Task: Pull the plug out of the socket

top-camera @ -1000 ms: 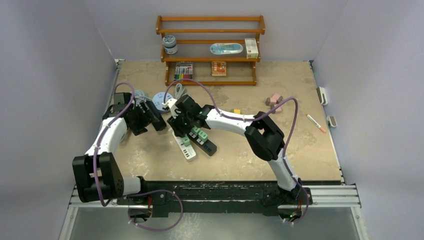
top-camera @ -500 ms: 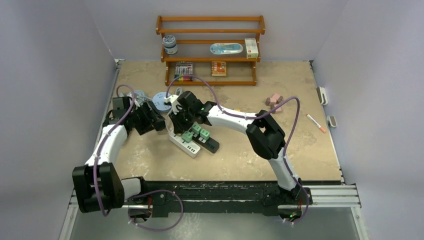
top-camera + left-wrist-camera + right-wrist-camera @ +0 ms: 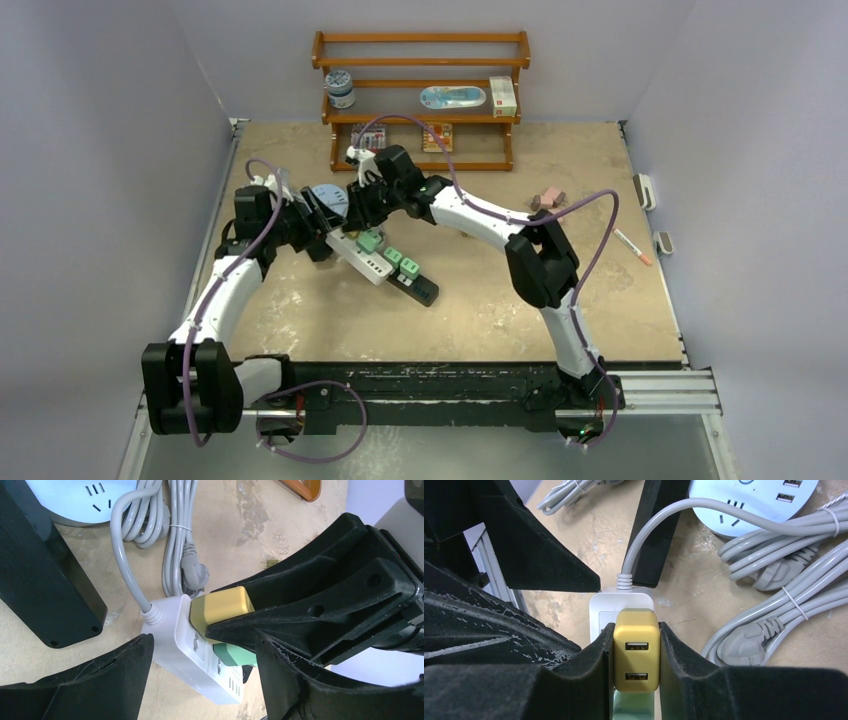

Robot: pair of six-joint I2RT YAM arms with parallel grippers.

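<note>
My right arm stretches across the table (image 3: 470,320) toward its far left side, elbow bent. The right pincer (image 3: 636,630) is clamped tight on the yellow USB plug (image 3: 636,657), one finger against each side. My left arm reaches forward. The left pincer (image 3: 200,667) is spread wide, straddling the cord end of the white power strip (image 3: 172,647); I can't tell whether its fingers touch the strip. From above, the plug is hidden under the right pincer. The left wrist camera shows it seated in the strip's end socket, beside a green plug (image 3: 235,657). The right wrist camera adds bundled grey cables (image 3: 774,570) lying nearby.
</note>
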